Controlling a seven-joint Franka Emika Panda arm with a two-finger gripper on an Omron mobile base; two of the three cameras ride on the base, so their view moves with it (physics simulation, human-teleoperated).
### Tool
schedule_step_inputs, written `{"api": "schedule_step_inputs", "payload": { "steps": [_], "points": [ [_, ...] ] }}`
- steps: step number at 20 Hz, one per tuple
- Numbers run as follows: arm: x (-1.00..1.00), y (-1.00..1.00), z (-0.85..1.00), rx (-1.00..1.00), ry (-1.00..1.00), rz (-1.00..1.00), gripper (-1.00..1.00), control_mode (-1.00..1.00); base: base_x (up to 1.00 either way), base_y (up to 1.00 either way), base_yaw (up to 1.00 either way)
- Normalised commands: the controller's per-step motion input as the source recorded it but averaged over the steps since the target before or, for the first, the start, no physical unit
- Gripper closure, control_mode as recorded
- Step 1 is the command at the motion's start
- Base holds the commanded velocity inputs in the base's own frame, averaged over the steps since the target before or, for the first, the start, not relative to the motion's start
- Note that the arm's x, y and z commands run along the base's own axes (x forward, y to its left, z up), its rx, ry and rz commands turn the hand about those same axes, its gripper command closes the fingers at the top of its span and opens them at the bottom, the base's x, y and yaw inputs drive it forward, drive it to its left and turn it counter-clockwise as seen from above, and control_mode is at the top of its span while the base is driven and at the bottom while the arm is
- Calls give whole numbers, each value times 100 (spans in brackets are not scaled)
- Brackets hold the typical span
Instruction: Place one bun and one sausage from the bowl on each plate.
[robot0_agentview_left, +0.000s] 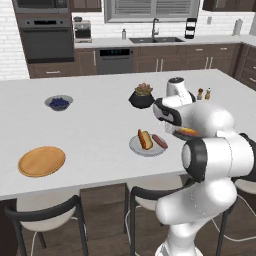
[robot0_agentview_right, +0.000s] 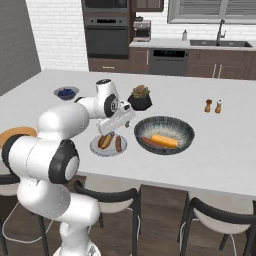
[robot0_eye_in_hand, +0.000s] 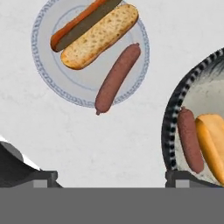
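The white arm (robot0_agentview_right: 75, 125) is bent forward at the elbow, wrist turned downward. The claw (robot0_eye_in_hand: 111, 177) is held wide apart, its 2 dark fingertips (robot0_eye_in_hand: 37, 178) gripping nothing.

Grey plate (robot0_eye_in_hand: 52, 78), blue patterned rim. Bun (robot0_eye_in_hand: 100, 37) golden-tan, speckled. Sausage (robot0_eye_in_hand: 117, 78) reddish-brown. Bowl (robot0_agentview_right: 145, 127) dark, striped rim, pale speckled inside. Second plate (robot0_agentview_left: 42, 161) orange-tan, wood-like. Counter (robot0_agentview_left: 95, 127) white marbled.

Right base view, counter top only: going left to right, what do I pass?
Orange-tan plate → berry bowl → grey plate holding bun and sausage → dark bowl → salt and pepper shakers.
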Motion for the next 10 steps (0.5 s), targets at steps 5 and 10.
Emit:
{"api": "schedule_step_inputs", "payload": {
  "steps": [5,10],
  "points": [
    [1,-79,10,4,-1,-1,-100,-100,0,0,0],
    [23,-95,0,22,15,0,-100,-100,0,0,0]
  ]
}}
